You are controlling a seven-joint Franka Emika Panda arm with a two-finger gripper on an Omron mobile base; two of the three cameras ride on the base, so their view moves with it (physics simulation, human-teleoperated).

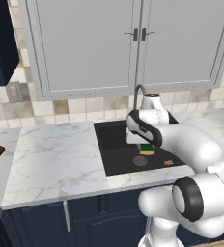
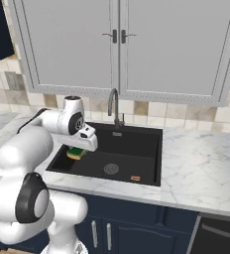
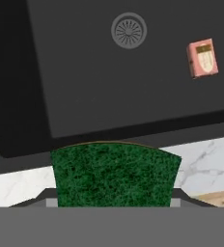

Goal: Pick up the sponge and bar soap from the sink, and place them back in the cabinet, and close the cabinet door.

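Hand view: we see our fingers [image 3: 113, 200] clamped on one sponge [image 3: 115, 174], green face toward the camera, long axis up and down the frame, lifted above the sink [image 3: 75, 87]. One bar soap [image 3: 203, 58] lies flat on the basin floor beside the single drain [image 3: 129, 30]; its label is too small to read.
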